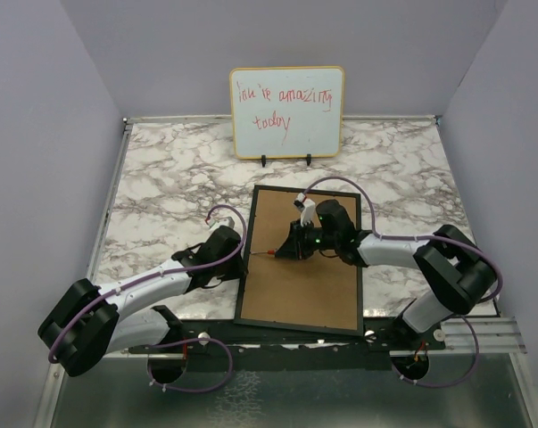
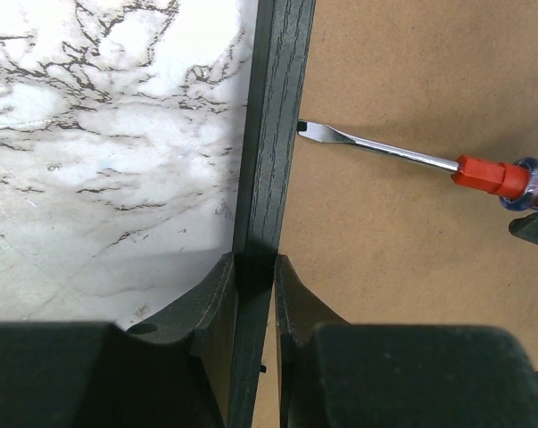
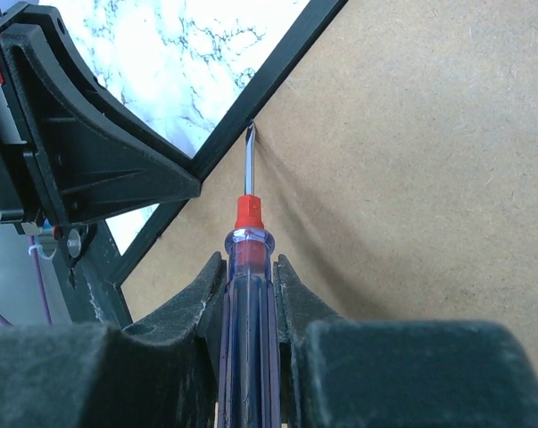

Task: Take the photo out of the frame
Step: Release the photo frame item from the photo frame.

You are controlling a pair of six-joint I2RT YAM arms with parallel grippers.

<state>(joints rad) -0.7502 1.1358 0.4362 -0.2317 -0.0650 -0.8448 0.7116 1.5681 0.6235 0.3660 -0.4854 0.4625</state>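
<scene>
Black frame (image 1: 360, 294) lies face down on the marble table (image 1: 161, 187), brown back panel (image 1: 295, 290) up. Left gripper (image 2: 253, 267) is clamped on the frame's 9 o'clock rail, likely to pin it against sliding. Right gripper (image 3: 249, 267) grasps a flat-head screwdriver (image 3: 248, 214) by its clear handle. The blade aims toward 9 o'clock, tip at the rail-panel seam, apparently to pry. No photo visible; presumably it sits beneath the panel.

Left gripper (image 2: 255, 267) and right gripper (image 3: 248, 260) face each other, both clamped.

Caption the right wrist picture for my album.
Right gripper holds a screwdriver, tip at the frame's inner edge.
</scene>
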